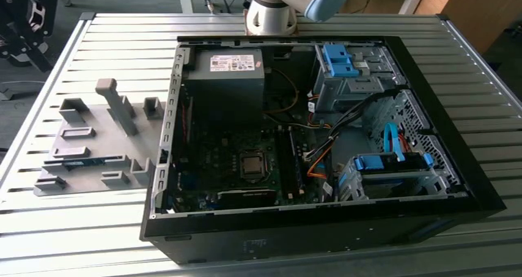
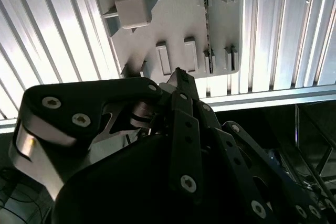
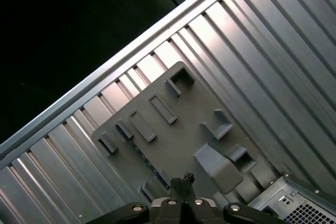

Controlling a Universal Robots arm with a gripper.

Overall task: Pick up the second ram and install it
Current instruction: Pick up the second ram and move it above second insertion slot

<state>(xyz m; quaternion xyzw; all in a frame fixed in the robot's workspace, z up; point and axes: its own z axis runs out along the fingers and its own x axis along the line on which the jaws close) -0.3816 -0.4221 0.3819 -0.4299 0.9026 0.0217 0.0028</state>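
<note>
Computer case (image 1: 326, 228): open-topped and black, lying on the slatted metal table (image 1: 82, 240), near side, toward the exterior view's right.
Second ram (image 1: 85, 162): a blue-green stick seated in a slot near the near edge of the holder plate, with nothing gripping it.
Holder plate (image 1: 98, 136): grey and studded with raised blocks, flat on the table just to the exterior view's left of the case.
Gripper (image 3: 182, 181): hangs above the holder plate in both wrist views. Its jaws are drawn together with nothing between them.
Motherboard (image 1: 236, 161): on the case floor, with the processor socket (image 1: 251, 165) at its middle.
Power supply (image 1: 227, 75): in the far part of the case, toward the exterior view's left.
Arm base (image 1: 273, 11): at the table's far edge, behind the case.
</note>
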